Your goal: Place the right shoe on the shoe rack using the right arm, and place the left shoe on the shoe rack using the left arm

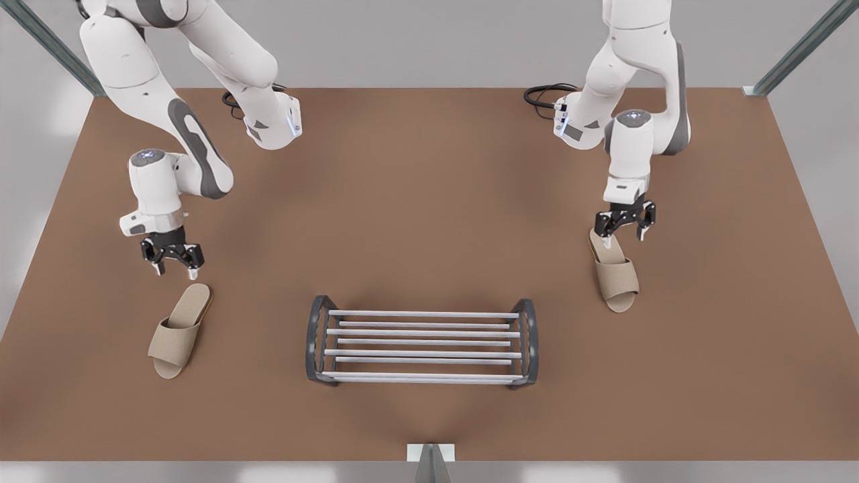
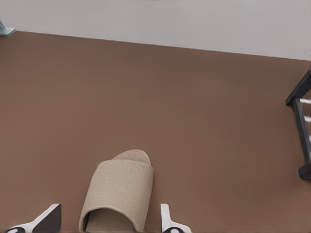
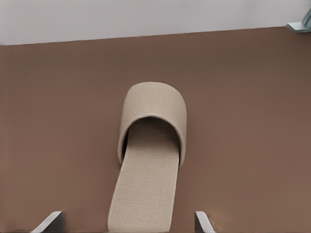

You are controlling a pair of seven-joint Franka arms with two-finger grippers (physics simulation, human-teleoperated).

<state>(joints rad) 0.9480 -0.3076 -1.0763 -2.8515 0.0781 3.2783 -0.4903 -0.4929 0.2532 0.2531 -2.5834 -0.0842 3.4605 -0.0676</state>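
**Rack between two slippers, both claws spread**

Shoe rack (image 1: 421, 314), pale grey round bars between dark curved end frames, stands on the brown table (image 1: 429, 201). Right shoe (image 1: 178, 330) and left shoe (image 1: 616, 278), beige woven, lie flat on the table either side. Right gripper (image 1: 176, 272) hovers above its heel, fingers apart. Left gripper (image 1: 622, 233) straddles the other heel, unclosed.

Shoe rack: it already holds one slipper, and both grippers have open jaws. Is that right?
No. The front view shows the shoe rack holding nothing: the right shoe lies on the table by the right gripper, the left shoe by the left gripper. Both jaws are open.
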